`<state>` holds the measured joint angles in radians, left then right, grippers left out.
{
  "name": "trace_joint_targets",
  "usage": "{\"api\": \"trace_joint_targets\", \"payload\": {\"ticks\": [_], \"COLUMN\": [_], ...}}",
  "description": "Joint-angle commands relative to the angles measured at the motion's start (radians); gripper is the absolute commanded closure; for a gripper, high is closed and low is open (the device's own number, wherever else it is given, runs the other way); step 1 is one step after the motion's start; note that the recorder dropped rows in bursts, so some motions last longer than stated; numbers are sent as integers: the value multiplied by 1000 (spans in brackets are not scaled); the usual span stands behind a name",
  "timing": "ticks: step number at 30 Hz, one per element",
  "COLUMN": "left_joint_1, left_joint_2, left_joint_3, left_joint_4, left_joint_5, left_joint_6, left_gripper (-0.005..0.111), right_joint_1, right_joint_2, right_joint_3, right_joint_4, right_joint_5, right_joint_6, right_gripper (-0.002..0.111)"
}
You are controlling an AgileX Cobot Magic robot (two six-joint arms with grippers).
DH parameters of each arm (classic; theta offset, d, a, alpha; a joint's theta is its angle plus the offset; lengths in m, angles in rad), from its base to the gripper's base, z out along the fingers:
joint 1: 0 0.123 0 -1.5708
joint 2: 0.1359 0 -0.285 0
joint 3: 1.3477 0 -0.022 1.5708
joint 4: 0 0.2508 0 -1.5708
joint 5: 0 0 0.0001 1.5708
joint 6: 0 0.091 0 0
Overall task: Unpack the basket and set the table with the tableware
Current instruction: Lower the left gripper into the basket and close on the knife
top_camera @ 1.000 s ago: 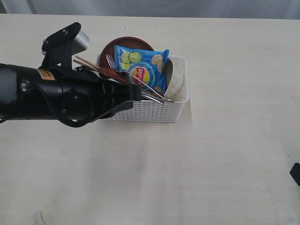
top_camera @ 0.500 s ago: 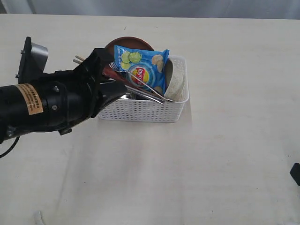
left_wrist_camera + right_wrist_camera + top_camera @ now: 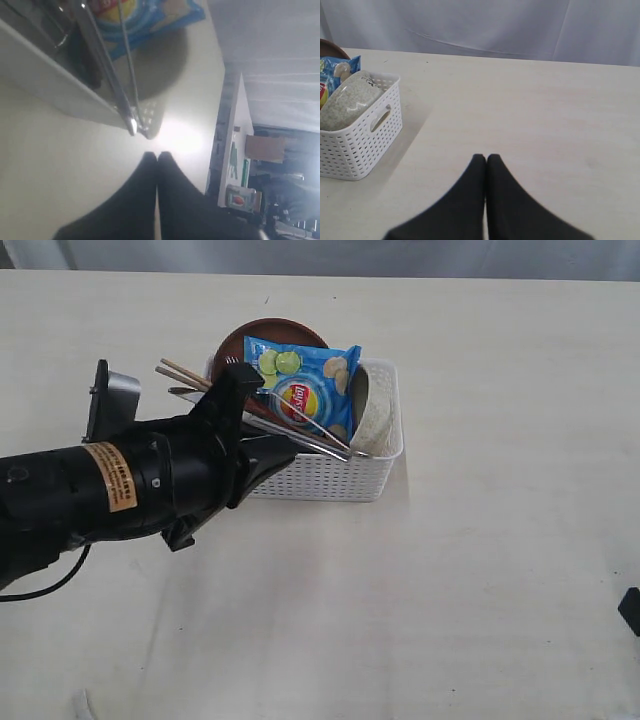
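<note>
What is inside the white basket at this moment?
Blue chip bag, brown plate behind it, off-white bowl at one end, steel cutlery, chopsticks poking out. The left arm hides the basket's near-left corner.

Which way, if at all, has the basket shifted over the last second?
No. The basket sits exactly where it was, judged against the table's far edge.

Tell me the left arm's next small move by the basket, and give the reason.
Probably open the left gripper and ease it toward the steel cutlery handles. Its jaws are shut and empty, just outside the basket, and those handles jut over the rim right in front of them.
</note>
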<state>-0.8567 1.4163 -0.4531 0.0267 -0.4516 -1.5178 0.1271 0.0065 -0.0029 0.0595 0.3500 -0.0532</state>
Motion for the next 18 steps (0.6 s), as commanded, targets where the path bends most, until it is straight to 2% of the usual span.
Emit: {"api": "trace_joint_targets", "payload": {"ticks": [1, 10, 18], "left_joint_1": [-4, -4, -4], "left_joint_2": [32, 81, 84], "left_joint_3": [5, 5, 5], "left_joint_4": [-98, -269, -313], "left_joint_5": [-21, -74, -74], "left_joint_6": [51, 239, 288], "left_gripper": [107, 107, 107], "right_joint_1": [4, 4, 4], "right_joint_2": [-7, -7, -7], "right_joint_3": [3, 3, 3], "right_joint_4": [-8, -8, -8], "right_joint_5": [-1, -3, -3], "right_joint_6": [-3, -3, -3], "right_gripper": [108, 108, 108]}}
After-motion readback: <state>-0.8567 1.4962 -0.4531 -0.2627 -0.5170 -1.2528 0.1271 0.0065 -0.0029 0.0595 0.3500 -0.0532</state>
